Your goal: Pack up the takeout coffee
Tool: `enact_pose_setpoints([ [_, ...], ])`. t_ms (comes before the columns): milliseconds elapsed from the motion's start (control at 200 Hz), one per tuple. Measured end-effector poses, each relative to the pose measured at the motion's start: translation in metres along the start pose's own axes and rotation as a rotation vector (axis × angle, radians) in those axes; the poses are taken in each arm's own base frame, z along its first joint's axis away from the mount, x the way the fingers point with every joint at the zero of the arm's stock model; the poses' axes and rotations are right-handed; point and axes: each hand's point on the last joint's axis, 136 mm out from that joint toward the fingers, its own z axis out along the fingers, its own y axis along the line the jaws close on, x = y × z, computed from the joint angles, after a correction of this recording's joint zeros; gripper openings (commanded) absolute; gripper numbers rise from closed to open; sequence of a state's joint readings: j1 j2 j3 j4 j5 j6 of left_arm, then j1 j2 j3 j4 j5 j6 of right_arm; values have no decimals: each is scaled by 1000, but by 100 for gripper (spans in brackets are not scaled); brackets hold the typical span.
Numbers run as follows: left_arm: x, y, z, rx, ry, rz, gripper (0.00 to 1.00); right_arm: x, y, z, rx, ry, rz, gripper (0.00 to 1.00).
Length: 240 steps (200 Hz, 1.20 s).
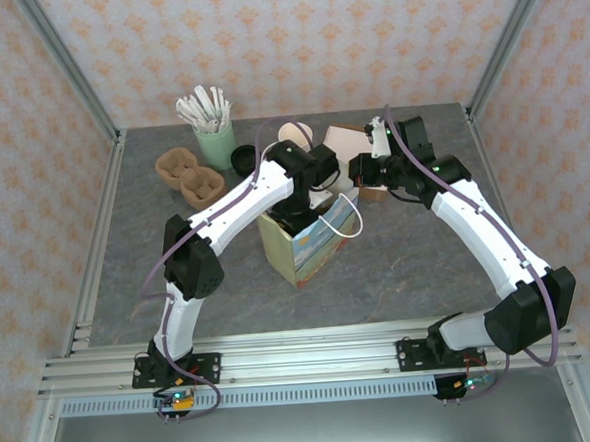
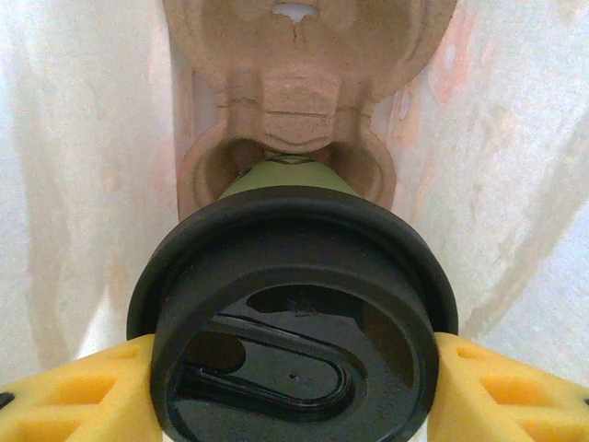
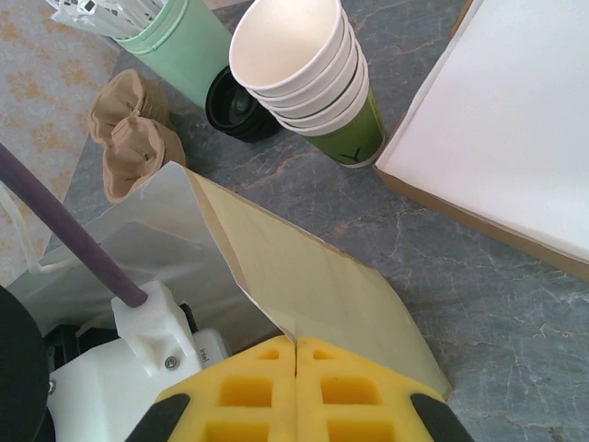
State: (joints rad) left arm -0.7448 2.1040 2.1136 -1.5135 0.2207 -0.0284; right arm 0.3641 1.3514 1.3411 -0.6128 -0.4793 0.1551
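The left pincer (image 2: 293, 398) grasps the takeout coffee (image 2: 294, 295) by its sides inside the paper bag (image 1: 311, 242), with the cup's base at a well of the pulp carrier (image 2: 299, 92) (seated or not, I cannot tell). The right pincer (image 3: 296, 364) is clenched on the bag's rim.

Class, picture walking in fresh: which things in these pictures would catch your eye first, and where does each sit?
The black-lidded takeout coffee looms in the left wrist view, gripped by the left end effector inside the paper bag, above a pulp carrier. At table centre the right end effector pinches the bag's rim, with a stack of cream cups beyond.
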Motion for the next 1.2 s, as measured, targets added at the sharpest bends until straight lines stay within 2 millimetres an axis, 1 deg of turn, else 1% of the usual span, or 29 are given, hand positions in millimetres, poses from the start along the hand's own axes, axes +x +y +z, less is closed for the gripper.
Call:
enact_pose_setpoints([
  [405,-1,0,1,1,-4,1,14,0,0,0,-1,0,0,2],
  [641,-2,2,7,-2,15,-1,14,1,2,1,-3,3,-3,2],
  [1201,-7,2,9,-1,27,-5,14,1,2,1,-4,4,-4,2],
])
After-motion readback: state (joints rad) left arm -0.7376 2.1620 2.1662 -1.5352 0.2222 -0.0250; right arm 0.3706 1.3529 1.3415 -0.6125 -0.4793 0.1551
